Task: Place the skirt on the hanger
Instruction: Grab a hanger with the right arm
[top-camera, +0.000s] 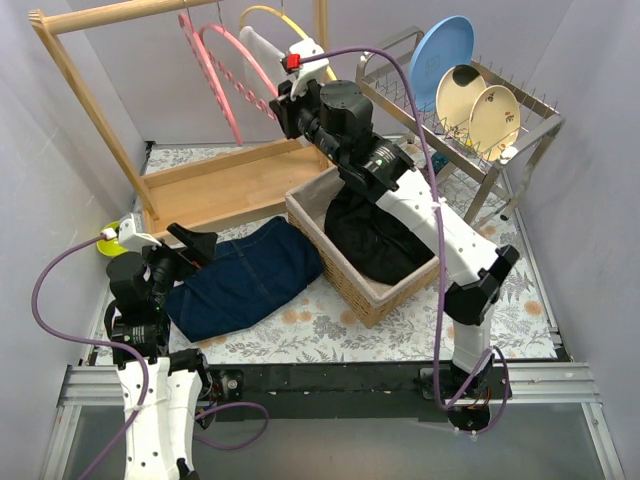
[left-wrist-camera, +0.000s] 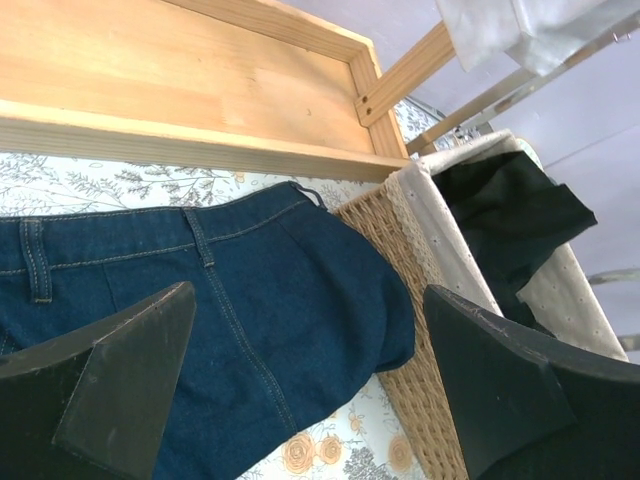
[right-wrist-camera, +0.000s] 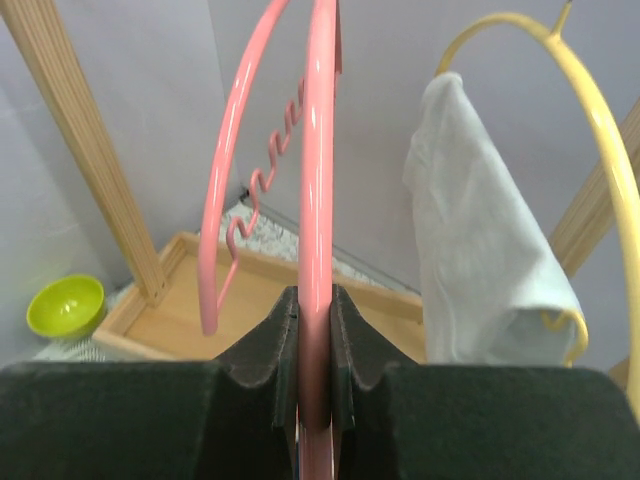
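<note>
A dark blue denim skirt (top-camera: 245, 277) lies flat on the floral table cloth, its right end against the wicker basket (top-camera: 350, 280). My left gripper (top-camera: 185, 255) is open well above the skirt's left end; in the left wrist view the skirt (left-wrist-camera: 250, 300) fills the gap between the fingers (left-wrist-camera: 130, 380). A pink hanger (top-camera: 240, 75) hangs from the wooden rack rail (top-camera: 120, 12). My right gripper (top-camera: 285, 100) is shut on the pink hanger's rod (right-wrist-camera: 318, 200), pads (right-wrist-camera: 280, 350) pressed on both sides.
A yellow hanger (top-camera: 275, 20) with a white cloth (right-wrist-camera: 480, 260) hangs right of the pink one. The basket holds black cloth (top-camera: 375, 240). The rack's wooden base (top-camera: 240, 185) lies behind the skirt. A dish rack (top-camera: 470, 110) with plates stands back right. A green bowl (top-camera: 110, 240) sits at the left.
</note>
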